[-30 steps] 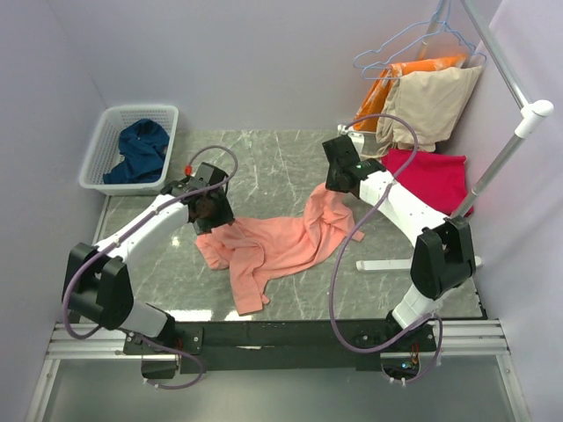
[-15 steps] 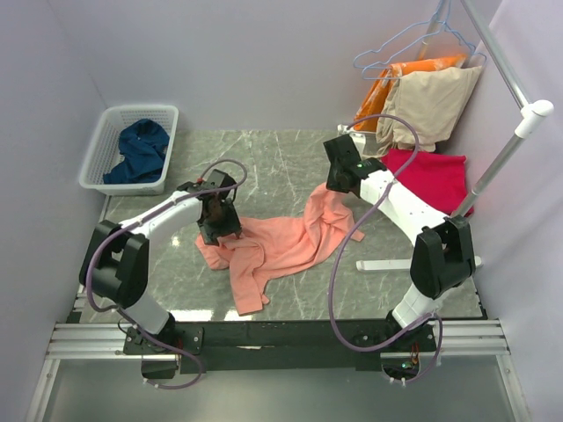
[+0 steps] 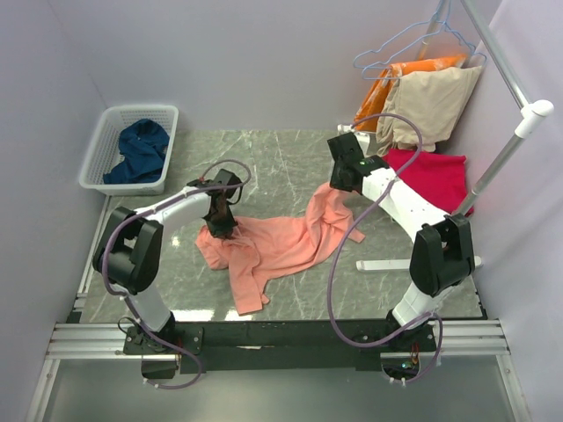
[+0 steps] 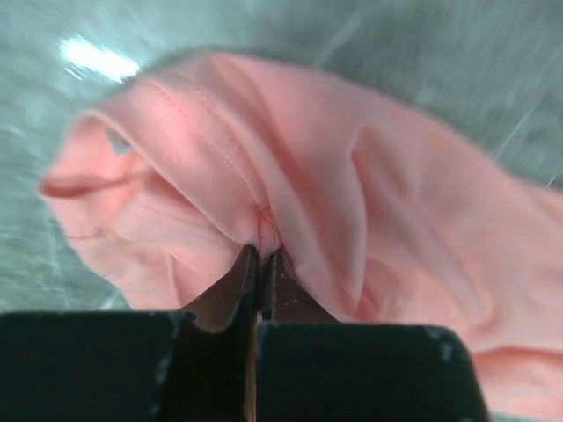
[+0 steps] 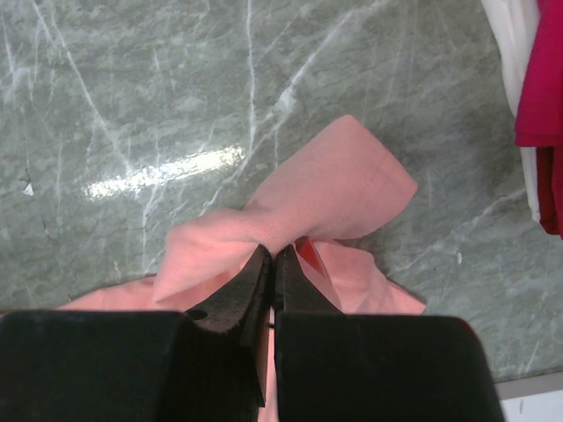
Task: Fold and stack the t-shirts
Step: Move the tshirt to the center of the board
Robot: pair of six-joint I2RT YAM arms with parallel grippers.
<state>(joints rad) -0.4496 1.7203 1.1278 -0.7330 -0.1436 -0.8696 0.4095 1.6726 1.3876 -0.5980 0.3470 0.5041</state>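
A salmon-pink t-shirt point(image 3: 280, 244) lies crumpled across the middle of the marble table. My left gripper point(image 3: 221, 223) is shut on its left end, pinching a seamed fold point(image 4: 264, 224). At the shirt's right end my right gripper point(image 3: 341, 186) is shut on a raised fold point(image 5: 290, 229), lifting the cloth off the table. A crimson-red t-shirt point(image 3: 433, 176) lies at the right edge, its hem showing in the right wrist view point(image 5: 541, 97). A navy-blue t-shirt point(image 3: 141, 149) sits bunched in the white basket point(image 3: 98, 151) at the back left.
Orange and beige garments point(image 3: 422, 92) hang on hangers from a rail at the back right. A white rail post point(image 3: 501, 163) slants down the right side, its base foot point(image 3: 387, 264) on the table. Walls close in on left, back and right.
My left gripper swung right onto the pink shirt's left end, came down and shut on it. The right gripper kept its grip and shifted slightly back and right.
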